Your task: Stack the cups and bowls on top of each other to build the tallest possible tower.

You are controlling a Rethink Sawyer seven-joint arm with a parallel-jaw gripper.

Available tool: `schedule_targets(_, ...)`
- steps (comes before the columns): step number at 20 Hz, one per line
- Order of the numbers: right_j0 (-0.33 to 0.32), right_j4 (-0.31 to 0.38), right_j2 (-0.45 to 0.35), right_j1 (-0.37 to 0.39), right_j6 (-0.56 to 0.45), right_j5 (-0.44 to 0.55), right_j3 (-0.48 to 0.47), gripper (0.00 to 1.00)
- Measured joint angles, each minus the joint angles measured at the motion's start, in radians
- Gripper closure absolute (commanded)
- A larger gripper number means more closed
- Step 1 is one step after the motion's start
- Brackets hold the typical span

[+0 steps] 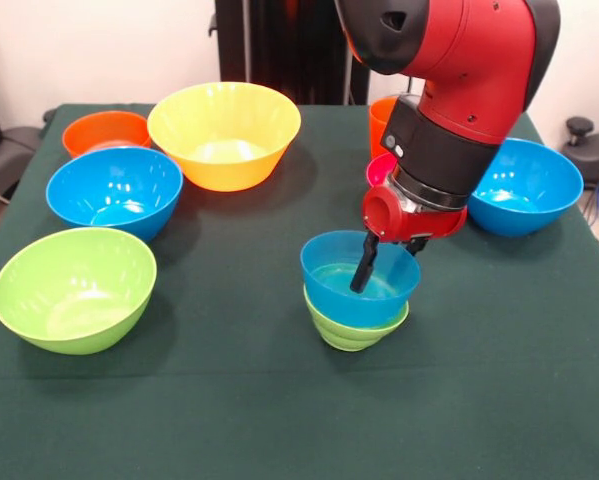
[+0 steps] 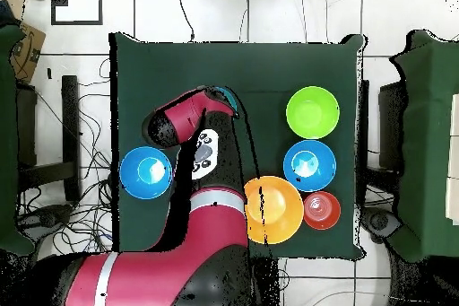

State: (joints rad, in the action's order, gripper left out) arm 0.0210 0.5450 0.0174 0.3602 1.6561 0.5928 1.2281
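Front view: the gripper (image 1: 369, 262) reaches into the small blue bowl (image 1: 359, 279) nested on the small green bowl (image 1: 351, 327), the tower's start near table centre; one finger (image 1: 363, 268) sits inside the rim, but the jaws are open and do not pinch it. These glossy bowls look light, stiff and slippery, best taken by the rim wall. The green tablecloth (image 1: 239, 400) offers open space, with lime bowl (image 1: 74, 289), blue bowl (image 1: 114, 190) and yellow bowl (image 1: 224, 133) at left.
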Motion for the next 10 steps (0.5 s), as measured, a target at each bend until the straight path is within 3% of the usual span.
schedule_targets(10,-0.004,-0.002,0.000,0.010,0.000,0.021,0.002,0.00)
